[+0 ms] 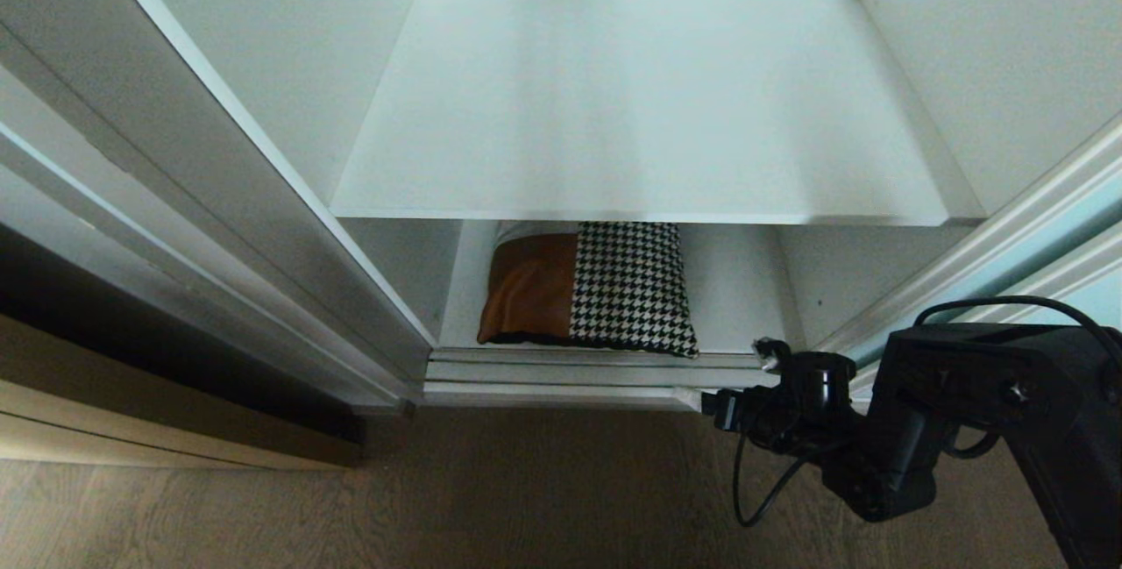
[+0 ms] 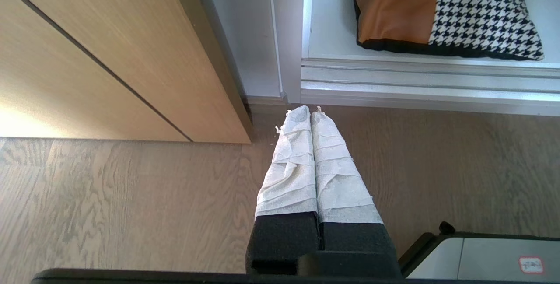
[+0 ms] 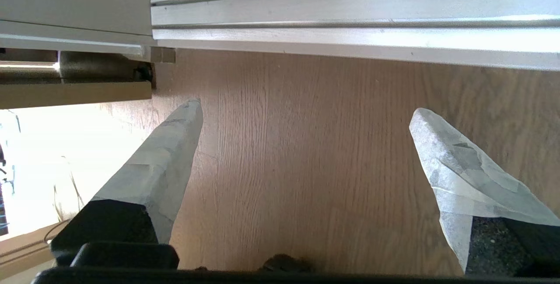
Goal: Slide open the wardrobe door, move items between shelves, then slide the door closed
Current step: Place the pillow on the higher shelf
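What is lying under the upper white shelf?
A cushion, tan leather on one part and houndstooth on the other, lies on the lower shelf. The upper shelf covers the cushion's back edge and the rear of that compartment.

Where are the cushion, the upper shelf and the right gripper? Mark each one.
cushion (image 1: 587, 288), head view, at the seam between leather and houndstooth.
upper shelf (image 1: 640, 113), head view, middle of its bare top.
right gripper (image 3: 306, 131), right wrist view, the gap midway between its open fingertips.

floor (image 1: 438, 499): wood-grain planks, near side
tan panel (image 2: 109, 56): left of the wardrobe opening
track (image 3: 350, 21): silver, along the wardrobe's near edge
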